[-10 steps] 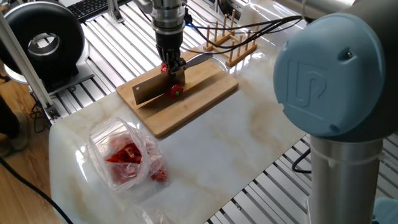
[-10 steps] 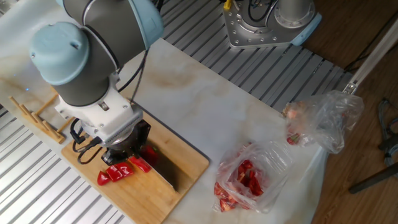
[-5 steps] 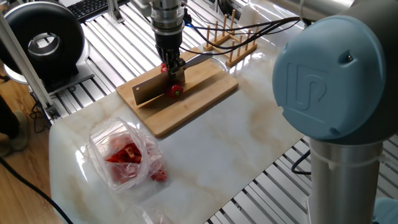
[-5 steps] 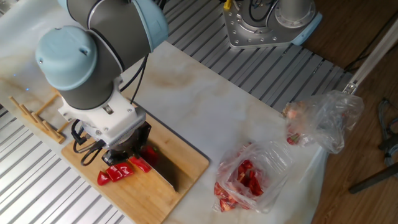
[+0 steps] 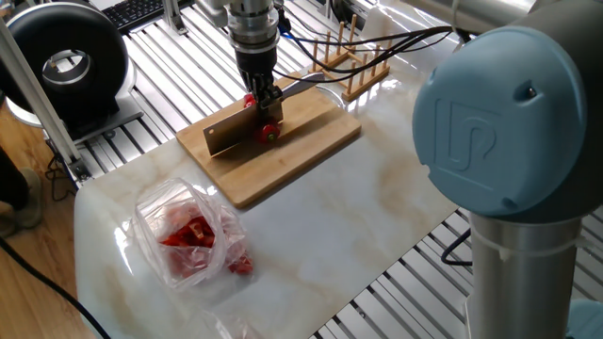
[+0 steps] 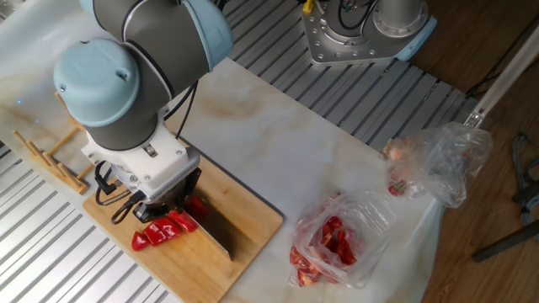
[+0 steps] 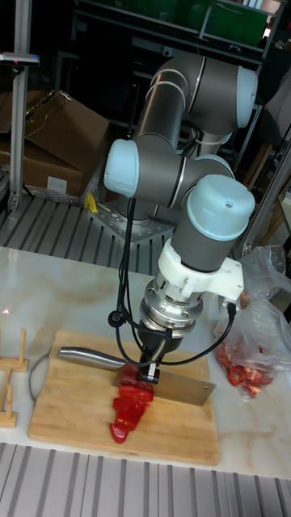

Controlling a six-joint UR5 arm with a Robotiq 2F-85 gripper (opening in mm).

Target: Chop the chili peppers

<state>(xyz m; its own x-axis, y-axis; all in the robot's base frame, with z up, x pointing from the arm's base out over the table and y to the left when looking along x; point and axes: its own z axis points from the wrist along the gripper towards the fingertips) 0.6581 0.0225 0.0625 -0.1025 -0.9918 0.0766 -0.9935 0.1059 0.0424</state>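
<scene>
A red chili pepper (image 7: 129, 405), cut into several chunks in a row, lies on the wooden cutting board (image 7: 187, 432). The same chili pepper (image 6: 162, 231) (image 5: 270, 131) sits right beside the blade. My gripper (image 7: 150, 371) (image 5: 261, 102) (image 6: 173, 204) points straight down, shut on a steel cleaver (image 7: 187, 390). The cleaver's blade (image 5: 229, 136) (image 6: 219, 239) stands edge-down on the board against the chili. Its handle (image 7: 84, 354) sticks out to the side. The fingertips are mostly hidden by the wrist in the other fixed view.
A see-through plastic bag (image 5: 188, 235) (image 6: 337, 240) with red pieces lies on the marble table off the board. A second crumpled bag (image 6: 438, 160) is at the table edge. A wooden peg rack (image 5: 344, 56) stands behind the board.
The gripper and cleaver have shifted a little along the chili, toward the board's far side in one fixed view. The chili end has moved slightly with the blade.
</scene>
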